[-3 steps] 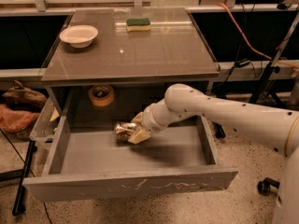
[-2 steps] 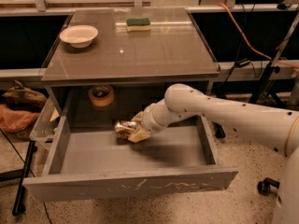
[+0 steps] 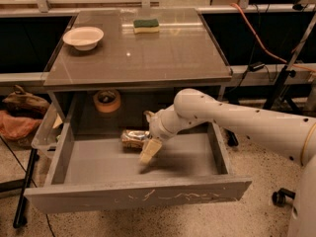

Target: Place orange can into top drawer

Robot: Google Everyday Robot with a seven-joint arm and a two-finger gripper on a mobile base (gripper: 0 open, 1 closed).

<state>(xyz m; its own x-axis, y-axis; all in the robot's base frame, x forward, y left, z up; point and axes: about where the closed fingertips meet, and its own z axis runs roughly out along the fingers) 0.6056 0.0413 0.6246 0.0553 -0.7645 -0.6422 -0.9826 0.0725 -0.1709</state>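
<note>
The orange can (image 3: 132, 138) lies on its side on the grey floor of the open top drawer (image 3: 138, 195), near the drawer's back middle. My gripper (image 3: 146, 136) is inside the drawer at the can's right end. It is open: one pale finger (image 3: 150, 150) points down in front of the can and the other finger (image 3: 147, 115) shows behind it. The can rests on the drawer floor between them. My white arm (image 3: 237, 120) comes in from the right over the drawer's right wall.
A brown table top (image 3: 148, 58) above the drawer carries a white bowl (image 3: 83, 36) and a green-and-yellow sponge (image 3: 146, 25). A tan tape roll (image 3: 107, 100) sits inside the drawer at its back left. A cloth heap (image 3: 19, 113) lies at the left, and stands and an orange cable (image 3: 261, 38) at the right.
The front finger has swung down and away from the can, so the gripper has opened. The can stays lying in the drawer and the arm has hardly moved.
</note>
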